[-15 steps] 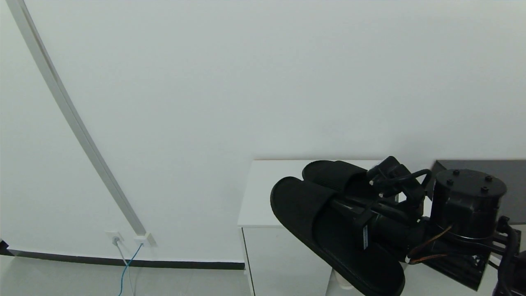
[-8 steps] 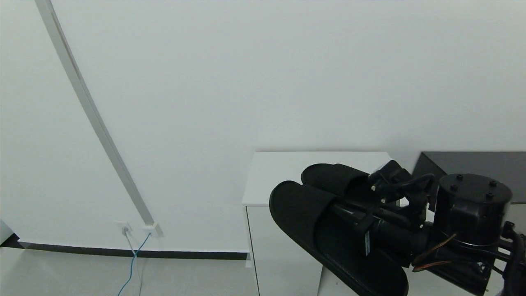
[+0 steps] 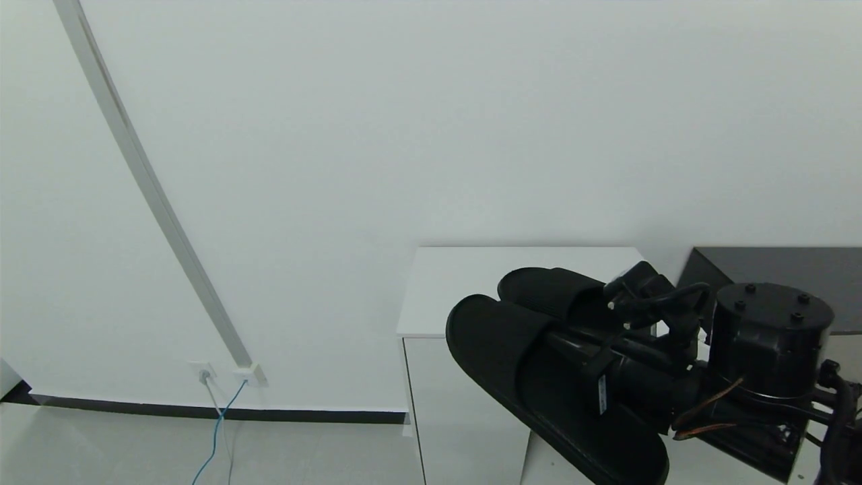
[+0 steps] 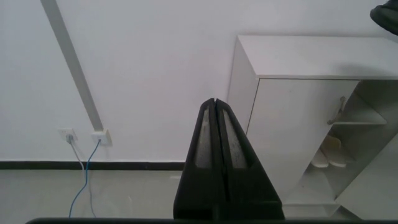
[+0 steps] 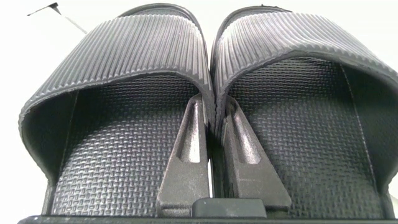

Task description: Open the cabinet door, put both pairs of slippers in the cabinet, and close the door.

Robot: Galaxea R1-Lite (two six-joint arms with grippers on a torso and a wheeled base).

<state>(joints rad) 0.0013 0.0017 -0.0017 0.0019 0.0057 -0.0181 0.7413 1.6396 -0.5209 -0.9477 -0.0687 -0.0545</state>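
Before the white cabinet (image 3: 458, 286), right jaws still clamp the black slippers (image 3: 495, 343).

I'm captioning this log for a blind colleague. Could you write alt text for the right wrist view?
The right gripper clamps a pair of black slippers side by side, one finger inside each, pinching their adjoining inner edges together. The ribbed straps arch over the fingers and the textured footbeds lie beneath them.
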